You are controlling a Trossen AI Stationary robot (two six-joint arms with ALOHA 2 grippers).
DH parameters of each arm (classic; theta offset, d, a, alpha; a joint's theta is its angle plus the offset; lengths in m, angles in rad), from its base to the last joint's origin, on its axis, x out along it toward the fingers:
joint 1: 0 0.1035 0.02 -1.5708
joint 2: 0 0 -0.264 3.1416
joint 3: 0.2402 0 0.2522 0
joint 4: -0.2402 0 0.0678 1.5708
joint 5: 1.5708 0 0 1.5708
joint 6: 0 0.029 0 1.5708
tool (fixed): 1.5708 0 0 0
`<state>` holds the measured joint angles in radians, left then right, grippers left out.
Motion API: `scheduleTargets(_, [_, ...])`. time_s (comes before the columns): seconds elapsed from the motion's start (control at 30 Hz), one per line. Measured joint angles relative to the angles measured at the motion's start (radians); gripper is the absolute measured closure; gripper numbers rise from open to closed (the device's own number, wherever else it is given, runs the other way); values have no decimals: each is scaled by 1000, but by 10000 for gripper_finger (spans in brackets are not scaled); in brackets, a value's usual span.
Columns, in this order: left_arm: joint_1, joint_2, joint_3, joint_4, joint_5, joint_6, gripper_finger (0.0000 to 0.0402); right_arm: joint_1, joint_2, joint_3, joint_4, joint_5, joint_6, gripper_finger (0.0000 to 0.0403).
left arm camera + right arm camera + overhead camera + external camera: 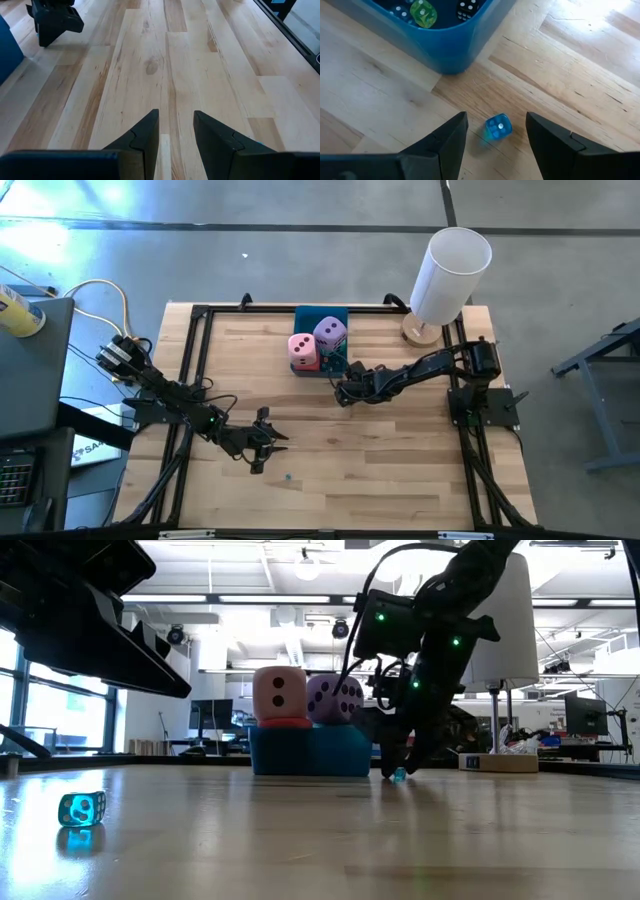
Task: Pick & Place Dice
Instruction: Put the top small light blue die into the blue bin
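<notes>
A blue tray stands at the table's far middle. On it sit a light pink die resting on a red die, and beside them a lilac die. The teal die I cannot make out. My right gripper is open, low over the table just near of the tray. Its fingers stand on either side of a small clear blue die that lies on the wood, without touching it. My left gripper is open and empty over bare wood, left of the table's middle.
Several small dice lie inside the tray. A second small clear blue die lies near the table's front. A tall white cylinder stands at the far right corner. A black frame runs round the table.
</notes>
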<state>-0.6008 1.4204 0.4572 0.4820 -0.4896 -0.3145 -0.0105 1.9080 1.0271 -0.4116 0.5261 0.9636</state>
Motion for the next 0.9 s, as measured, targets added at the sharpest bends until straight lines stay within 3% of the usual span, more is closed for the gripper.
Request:
scheduleTargets(0.2, [0,0,0,0,0,0,285,0,1,0,-1,-3,-26,214])
scheduleTargets(0.9, [0,0,0,0,0,0,285,-8,1,0,5,-53,-53,369])
